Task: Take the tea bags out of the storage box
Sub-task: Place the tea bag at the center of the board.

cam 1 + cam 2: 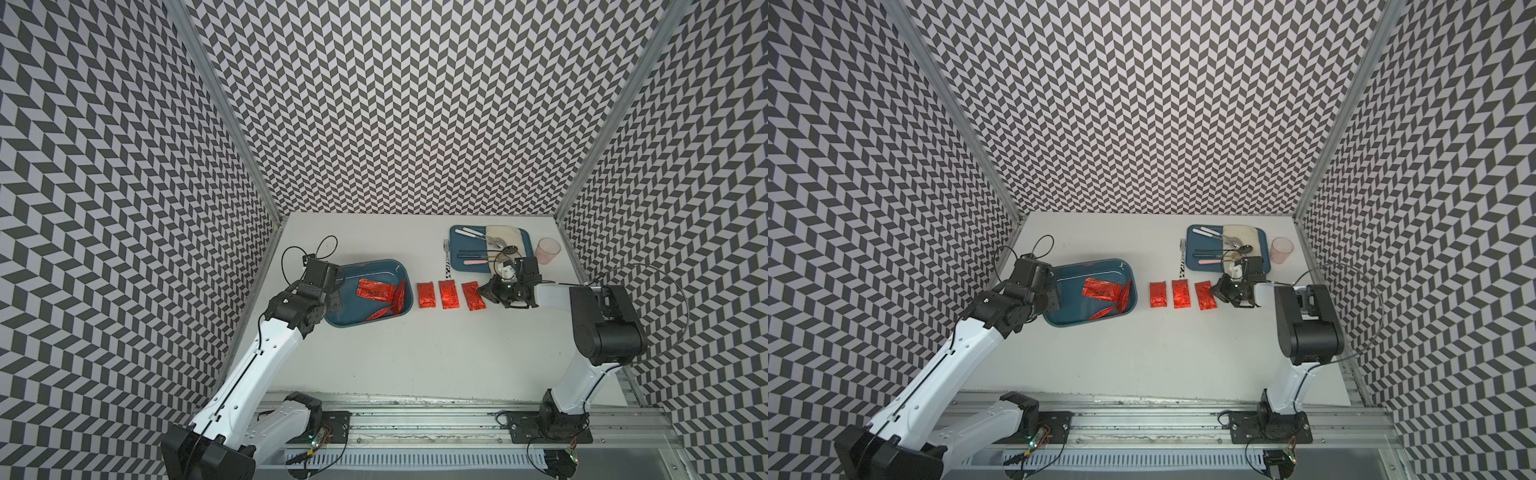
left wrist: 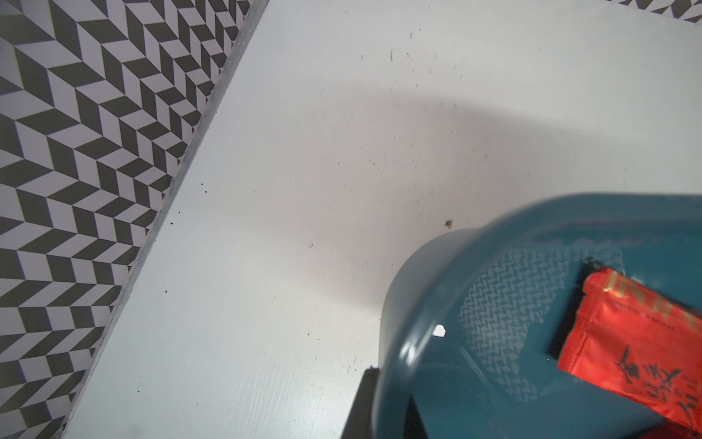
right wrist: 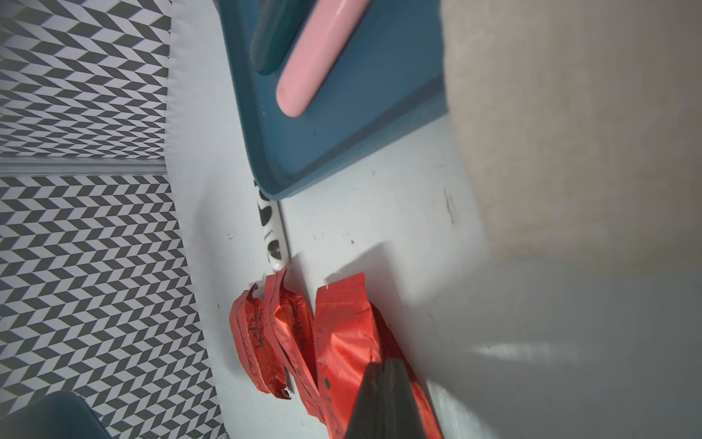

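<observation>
Both top views: three bags [image 1: 375,289] in box [image 1: 353,282], three rowed on surface [image 1: 415,365] at its 3 o'clock. Left wrist: left jaws clamp box wall. Right wrist: right jaws closed at end bag's [image 3: 342,334] edge (held? unclear). Foil likely light, slick; pinch a raised edge.

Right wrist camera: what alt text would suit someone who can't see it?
Three red foil tea bags lie side by side on a white table, the dark tip of the right gripper overlapping the nearest one. Beyond them are a spotted utensil handle and a blue tray holding a pink-handled utensil.
</observation>
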Robot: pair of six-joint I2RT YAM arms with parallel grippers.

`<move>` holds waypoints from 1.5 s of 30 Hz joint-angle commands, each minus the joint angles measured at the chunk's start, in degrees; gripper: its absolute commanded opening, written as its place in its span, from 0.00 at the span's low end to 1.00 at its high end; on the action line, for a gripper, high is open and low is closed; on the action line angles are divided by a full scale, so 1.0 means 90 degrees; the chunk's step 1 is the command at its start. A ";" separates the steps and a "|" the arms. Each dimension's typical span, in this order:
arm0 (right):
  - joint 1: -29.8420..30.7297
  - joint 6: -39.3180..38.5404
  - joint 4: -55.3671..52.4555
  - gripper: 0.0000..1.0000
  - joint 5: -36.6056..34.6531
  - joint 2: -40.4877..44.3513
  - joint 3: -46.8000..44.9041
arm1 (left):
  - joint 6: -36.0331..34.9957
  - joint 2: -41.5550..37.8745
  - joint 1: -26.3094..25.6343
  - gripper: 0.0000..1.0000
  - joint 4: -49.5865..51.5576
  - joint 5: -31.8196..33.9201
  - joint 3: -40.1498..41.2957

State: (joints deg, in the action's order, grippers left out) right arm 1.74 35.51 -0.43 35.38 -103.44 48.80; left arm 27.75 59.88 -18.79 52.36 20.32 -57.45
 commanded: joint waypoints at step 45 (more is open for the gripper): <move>-0.0221 0.0844 0.0780 0.22 0.0318 0.0039 -0.0350 | 0.0029 -0.0061 -0.0046 0.00 -0.0174 0.0018 -0.0139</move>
State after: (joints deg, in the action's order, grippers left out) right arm 0.40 43.11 6.59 38.72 -104.77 46.65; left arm 27.75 59.92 -18.79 52.36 20.32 -57.45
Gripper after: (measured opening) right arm 0.213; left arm 0.076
